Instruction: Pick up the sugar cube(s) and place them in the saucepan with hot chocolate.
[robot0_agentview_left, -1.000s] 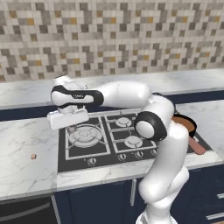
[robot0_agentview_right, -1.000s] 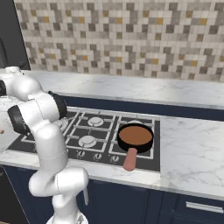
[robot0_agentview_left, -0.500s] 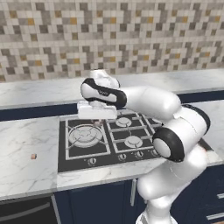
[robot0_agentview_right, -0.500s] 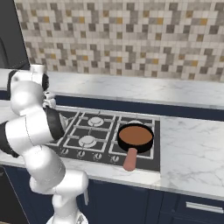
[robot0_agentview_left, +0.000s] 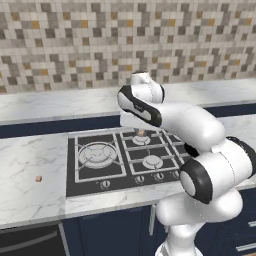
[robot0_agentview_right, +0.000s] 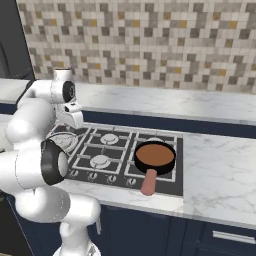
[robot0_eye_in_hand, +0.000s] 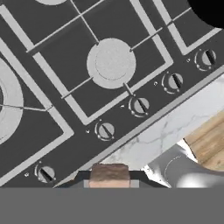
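A white robot arm reaches over a black gas stove set in a marble worktop (robot0_agentview_left: 30, 155). Its gripper (robot0_eye_in_hand: 109, 177) hangs above the middle burners, fingers drawn narrow around one tan sugar cube (robot0_eye_in_hand: 109, 173), which also shows as a small tan speck beneath the hand (robot0_agentview_left: 141, 133). A second sugar cube (robot0_agentview_left: 38, 178) lies alone on the worktop, well left of the stove. The saucepan (robot0_agentview_right: 155, 156), black with brown hot chocolate and a pink handle pointing toward the front edge, sits on the stove's right side. The cube looks very light, hard and crumbly; a gentle pinch across two opposite flat faces seems safest.
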